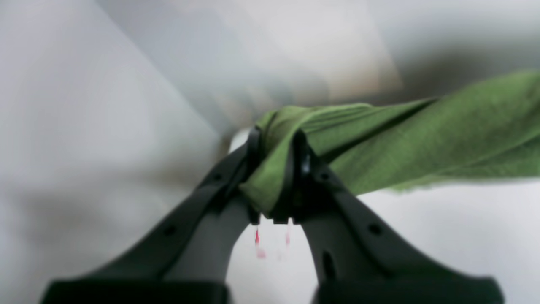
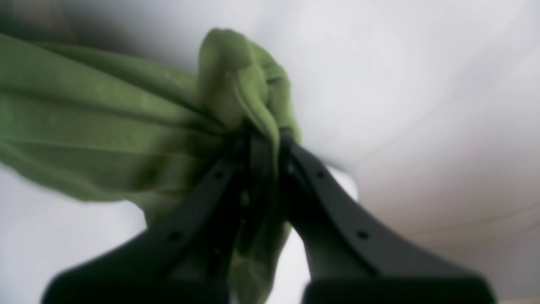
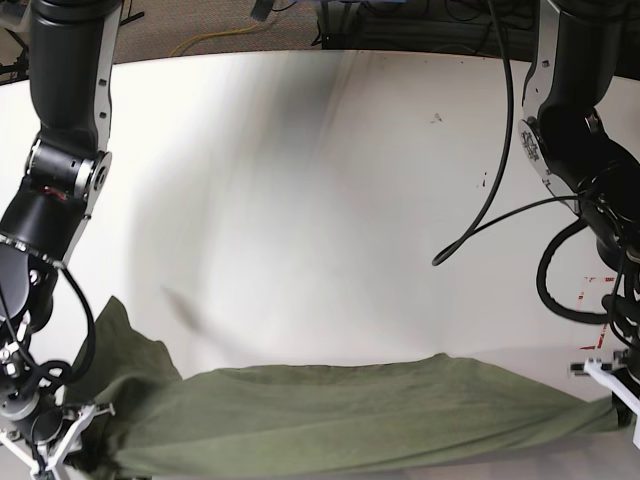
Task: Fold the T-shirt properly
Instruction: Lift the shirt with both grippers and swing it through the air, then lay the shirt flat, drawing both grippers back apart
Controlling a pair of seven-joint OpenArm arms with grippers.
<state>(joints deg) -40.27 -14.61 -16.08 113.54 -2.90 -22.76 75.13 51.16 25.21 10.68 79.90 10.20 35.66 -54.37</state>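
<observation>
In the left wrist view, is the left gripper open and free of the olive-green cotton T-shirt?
No. The left gripper is shut on a bunched fold of the olive-green cotton T-shirt, which stretches away to the right.

both wrist views blurred, T-shirt (image 3: 350, 415) bottom cut off by base frame

The T-shirt (image 3: 350, 410) is plain olive green, no print. Each gripper is black: left gripper (image 1: 276, 177), right gripper (image 2: 263, 156). The table (image 3: 320, 200) is white.

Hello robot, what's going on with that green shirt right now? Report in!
Left jaws shut on olive-green cotton T-shirt. Right jaws shut on its other end. Shirt stretched between both arms over white table. Nothing in the way.
</observation>
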